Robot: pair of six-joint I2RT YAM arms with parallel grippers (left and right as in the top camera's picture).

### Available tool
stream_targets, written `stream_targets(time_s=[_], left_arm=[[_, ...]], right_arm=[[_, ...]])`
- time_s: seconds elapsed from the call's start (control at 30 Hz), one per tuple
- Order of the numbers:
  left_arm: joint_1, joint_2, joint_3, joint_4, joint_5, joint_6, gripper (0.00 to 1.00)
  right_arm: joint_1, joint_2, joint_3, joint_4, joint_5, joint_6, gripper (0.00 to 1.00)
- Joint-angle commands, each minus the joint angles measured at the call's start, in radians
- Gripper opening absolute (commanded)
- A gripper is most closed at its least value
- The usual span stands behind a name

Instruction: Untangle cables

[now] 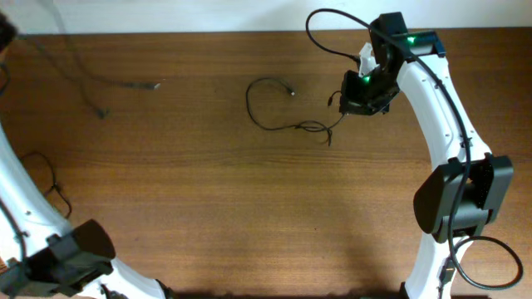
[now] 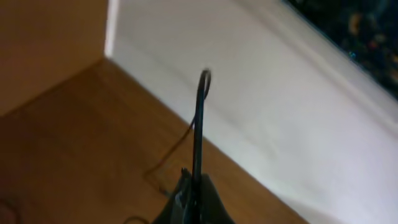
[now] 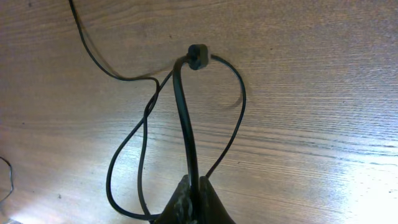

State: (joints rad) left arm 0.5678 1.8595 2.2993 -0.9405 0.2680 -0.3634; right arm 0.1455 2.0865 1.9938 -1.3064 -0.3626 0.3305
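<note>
One thin black cable [image 1: 248,104] lies in an open loop on the wooden table at centre back, a small plug [image 1: 292,91] at its free end. My right gripper [image 1: 353,101] is shut on the loop's right end. In the right wrist view the jaws [image 3: 193,190] pinch the cable [image 3: 184,118], which runs up to a plug [image 3: 198,56], with two thinner strands looping beside it. A second thin cable [image 1: 125,82] trails across the back left toward my left gripper [image 1: 5,31] at the frame's corner. In the left wrist view those jaws [image 2: 194,194] are shut on a cable [image 2: 199,124], lifted off the table.
The wooden table [image 1: 249,208] ends at a white wall [image 1: 166,15] along the back. Thicker black arm cables hang by the left arm [image 1: 46,178] and arch over the right arm [image 1: 320,37]. The right arm's base [image 1: 461,195] stands at front right.
</note>
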Motion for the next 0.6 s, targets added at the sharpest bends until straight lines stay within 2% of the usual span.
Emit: stream_targets(time_s=[0.0, 0.13, 0.23, 0.4, 0.5, 0.57], left_arm=[[0.109, -0.01, -0.191, 0.139, -0.008, 0.013, 0.0], [0.168, -0.006, -0.446, 0.391, -0.147, 0.013, 0.0], [0.165, 0.042, -0.57, 0.551, -0.19, 0.065, 0.0], [0.159, 0.243, -0.579, 0.542, -0.191, 0.157, 0.0], [0.16, 0.344, -0.579, 0.479, -0.193, 0.156, 0.02], [0.162, 0.399, -0.579, 0.423, -0.222, 0.156, 0.52]], right_arm=[[0.006, 0.002, -0.008, -0.011, 0.009, -0.012, 0.04], [0.006, 0.002, -0.008, -0.019, 0.009, -0.012, 0.04], [0.01, 0.002, -0.008, -0.023, 0.009, -0.012, 0.04], [0.013, 0.002, -0.008, -0.034, 0.009, -0.012, 0.04], [0.013, 0.002, -0.008, -0.033, 0.009, -0.012, 0.04], [0.016, 0.002, -0.008, -0.033, 0.01, -0.012, 0.04]])
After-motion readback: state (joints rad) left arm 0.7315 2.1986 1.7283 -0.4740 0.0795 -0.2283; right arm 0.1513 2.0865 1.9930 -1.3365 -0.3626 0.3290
